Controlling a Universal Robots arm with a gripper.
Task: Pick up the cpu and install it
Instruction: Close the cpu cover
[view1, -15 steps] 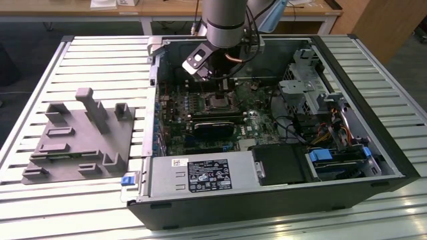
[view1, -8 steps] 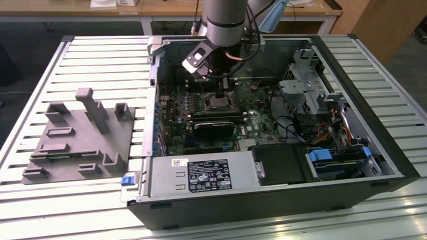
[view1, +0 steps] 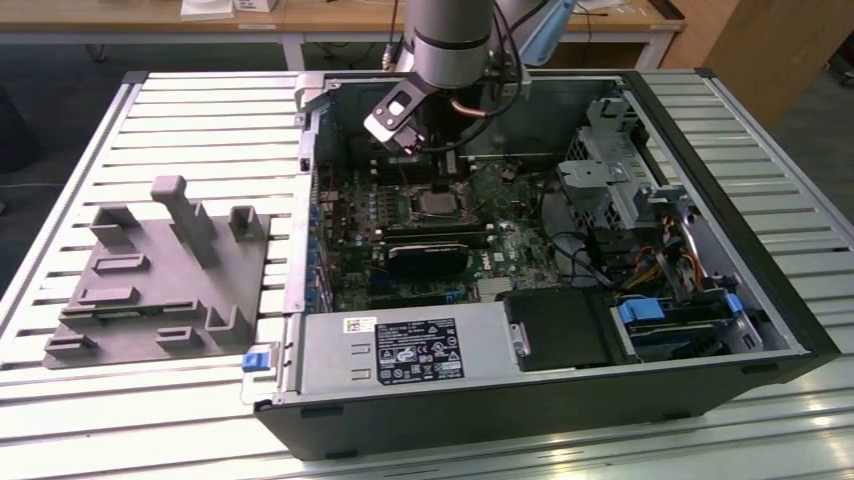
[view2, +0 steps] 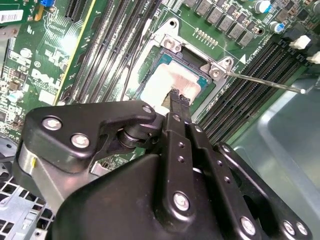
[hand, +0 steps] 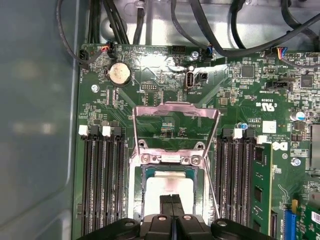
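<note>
a white printed label (view1: 416, 352) is seen on the power supply (view1: 334, 355) at the front of the open computer case (view1: 781, 300), and small stickers and white print are carried by the motherboard (hand: 240, 85); none of it is read off here. the cpu (view2: 167, 82) is laid flat inside the socket frame (view2: 172, 45) – its silver top is turned up, and a thin green edge is shown around it. the load plate (hand: 175, 112) is folded back open, and the thin lever (view2: 265, 82) is stood out to one side. the gripper (view2: 179, 97) is held right over the cpu, its two fingers (hand: 166, 202) pressed together with no gap; whether the tips are touching the metal top cannot be told. memory slots (hand: 100, 175) are set close on both sides of the socket, so little free room is left there. in the exterior view the case is laid on a slatted metal table (view1: 200, 110), with a grey fixture block (view1: 160, 270) on the exterior view's left – wooden desks (view1: 334, 15) are seen behind.
</note>
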